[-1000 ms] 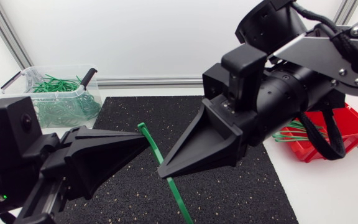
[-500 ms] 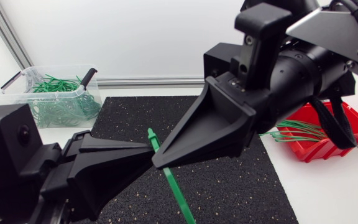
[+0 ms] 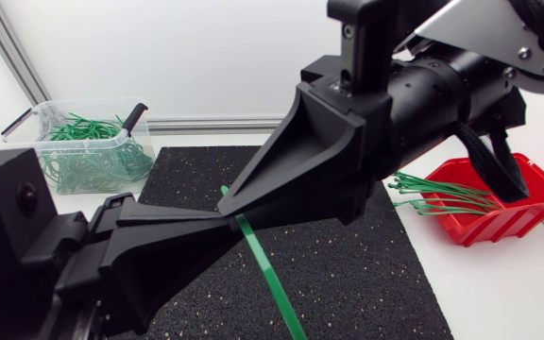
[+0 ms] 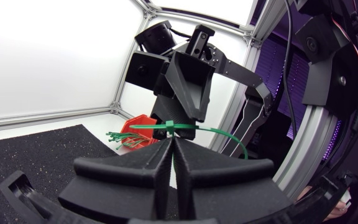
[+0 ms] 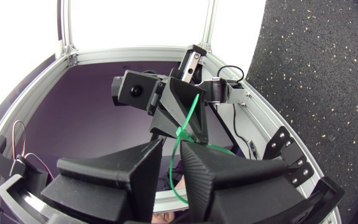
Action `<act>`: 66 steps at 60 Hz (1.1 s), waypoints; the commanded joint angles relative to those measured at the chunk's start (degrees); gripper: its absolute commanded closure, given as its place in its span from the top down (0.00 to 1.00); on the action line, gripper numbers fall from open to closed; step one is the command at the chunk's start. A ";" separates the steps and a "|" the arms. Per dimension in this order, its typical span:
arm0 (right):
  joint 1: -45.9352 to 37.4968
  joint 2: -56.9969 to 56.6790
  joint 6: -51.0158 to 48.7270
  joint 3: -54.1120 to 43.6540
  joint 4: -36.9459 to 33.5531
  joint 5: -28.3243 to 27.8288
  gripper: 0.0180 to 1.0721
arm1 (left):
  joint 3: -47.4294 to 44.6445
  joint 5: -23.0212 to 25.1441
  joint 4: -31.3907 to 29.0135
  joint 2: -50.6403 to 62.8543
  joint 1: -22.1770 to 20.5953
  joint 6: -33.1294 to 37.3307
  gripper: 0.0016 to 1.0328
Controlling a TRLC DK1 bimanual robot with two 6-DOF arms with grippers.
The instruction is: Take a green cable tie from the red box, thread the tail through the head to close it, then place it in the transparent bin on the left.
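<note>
Green cable tie (image 3: 270, 274) is up in the air over the middle of the black mat (image 3: 366, 274), well away from both boxes. It is a thin, flat strip of shiny plastic with a small square head at its top end. The long tail slants down toward the near edge of the table (image 3: 499, 293).

The left gripper (image 4: 171, 148) pinches the tie. Its two wide, wedge-shaped fingers (image 4: 148, 165) are pressed together, with only a thin line between them. The tie's head sits right at their tips, and the strip bends away in a curve to one side.

The right gripper (image 5: 172, 149) comes in from the other side, and its tip meets the left one at the tie. Its dull black fingers (image 5: 129, 165) stand apart. The strip runs through the gap between them, and I cannot see it touch either one.

The mat is rough and has little pale specks. The red box (image 3: 499, 222) sits on the white table at the right, with a bunch of straight green ties (image 3: 442, 194) poking out over its rim. The transparent bin (image 3: 31, 127) sits at the far left. A tangle of looped green ties (image 3: 88, 151) lies inside it.
</note>
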 commanded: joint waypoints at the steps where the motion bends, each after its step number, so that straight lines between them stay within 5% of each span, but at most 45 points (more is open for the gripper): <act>1: -0.98 -0.66 -0.56 -0.50 -0.12 0.45 0.40 | 0.53 1.90 0.98 -0.41 0.65 2.32 0.04; 22: -7.30 -0.22 -5.66 -0.06 0.41 -1.30 0.40 | -1.40 6.21 -1.74 -0.50 9.71 14.01 0.04; 39: -7.57 6.28 -16.30 0.29 -0.03 -0.16 0.40 | -2.90 3.84 -4.11 0.73 9.97 26.66 0.04; 59: -3.35 11.03 -22.71 0.99 -2.49 1.33 0.40 | -2.81 0.59 -4.55 4.07 7.25 32.47 0.04; 66: -2.65 11.38 -26.58 1.34 -4.78 1.33 0.16 | -2.63 0.41 -4.29 5.12 7.16 32.99 0.04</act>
